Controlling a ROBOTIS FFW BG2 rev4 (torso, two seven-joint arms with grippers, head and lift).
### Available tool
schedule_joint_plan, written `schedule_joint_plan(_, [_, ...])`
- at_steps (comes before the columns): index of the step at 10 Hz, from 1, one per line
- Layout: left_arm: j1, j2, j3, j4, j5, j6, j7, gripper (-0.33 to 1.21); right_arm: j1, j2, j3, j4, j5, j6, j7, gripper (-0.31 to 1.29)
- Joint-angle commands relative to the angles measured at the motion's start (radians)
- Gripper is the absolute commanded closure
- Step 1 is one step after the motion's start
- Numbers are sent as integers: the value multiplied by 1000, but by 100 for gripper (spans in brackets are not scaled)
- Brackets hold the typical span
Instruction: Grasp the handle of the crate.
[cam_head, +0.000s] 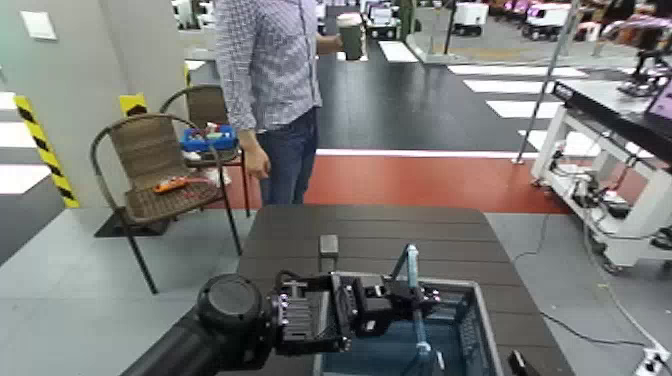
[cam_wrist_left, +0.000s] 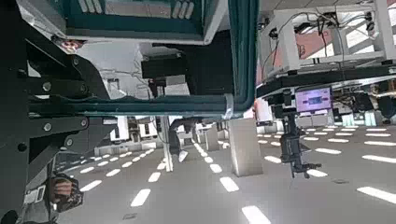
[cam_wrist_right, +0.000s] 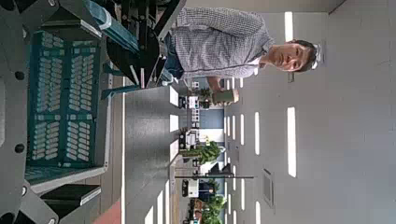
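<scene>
One end effector, the left (cam_head: 425, 299), is closed on the handle (cam_head: 421, 330) in the head view, gripping it above the crate (cam_head: 481, 325), which sits on the slatted tabletop (cam_head: 400, 228). The right end effector (cam_head: 519, 362) is at the lower right edge, beside the crate; it is open. Across the tabletop stands a person (cam_head: 272, 65) in a checked shirt, holding a cup (cam_head: 351, 38), near two wicker chairs (cam_head: 145, 155).

The left wrist view shows the handle (cam_wrist_left: 149, 108) running out from the left end effector's grip and bending beside the crate (cam_wrist_left: 140, 35).

In the right wrist view, the crate (cam_wrist_right: 65, 103) shows its slotted wall.
</scene>
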Motion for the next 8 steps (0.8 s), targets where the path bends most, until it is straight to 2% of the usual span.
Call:
schedule_joint_plan(1, [11, 5, 20, -14, -1, 8, 5, 119, 2, 3, -2, 0, 0, -1, 0, 15])
schedule_joint_plan(5, [48, 29, 111, -60, -31, 70, 78, 119, 9, 8, -10, 0, 5, -17, -6, 15])
schedule_joint_plan(8, [109, 62, 192, -159, -29, 133, 137, 119, 15, 11, -16, 0, 11, -23, -8, 15])
